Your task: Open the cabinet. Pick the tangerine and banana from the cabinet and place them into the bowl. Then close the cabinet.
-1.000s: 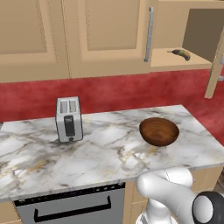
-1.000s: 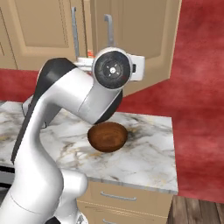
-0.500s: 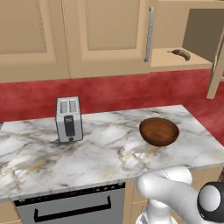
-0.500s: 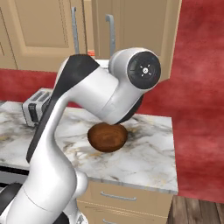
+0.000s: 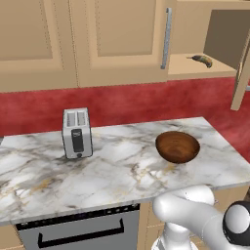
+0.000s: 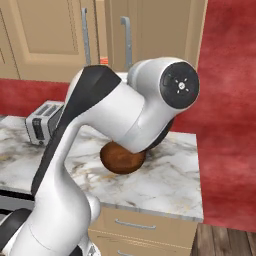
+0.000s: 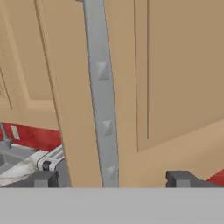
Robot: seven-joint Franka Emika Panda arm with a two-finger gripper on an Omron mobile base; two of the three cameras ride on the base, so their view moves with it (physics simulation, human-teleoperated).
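The cabinet (image 5: pixel 122 44) has its left door shut and its right door (image 5: pixel 227 38) swung open. A banana (image 5: pixel 201 59) lies on the bared shelf. A bit of the tangerine (image 6: pixel 103 60) peeks out above my arm. The dark brown bowl (image 5: pixel 177 146) stands on the marble counter, below the open side. In the hand view my gripper (image 7: pixel 114 179) is open, with the open door's silver bar handle (image 7: pixel 103 109) running up between its two fingertips, which stand well apart from it. My arm hides part of the bowl (image 6: pixel 120 161) in the right base view.
A silver toaster (image 5: pixel 77 133) stands on the counter's left part. An oven front (image 5: pixel 78 232) sits under the counter edge. The open door juts out at the right, over the counter's end. Red wall (image 6: pixel 230 100) lies to the right.
The jaws have gone from shut on the door's handle to wide open around it. My arm's upper joints have swung right in the right base view. The door stands slightly wider.
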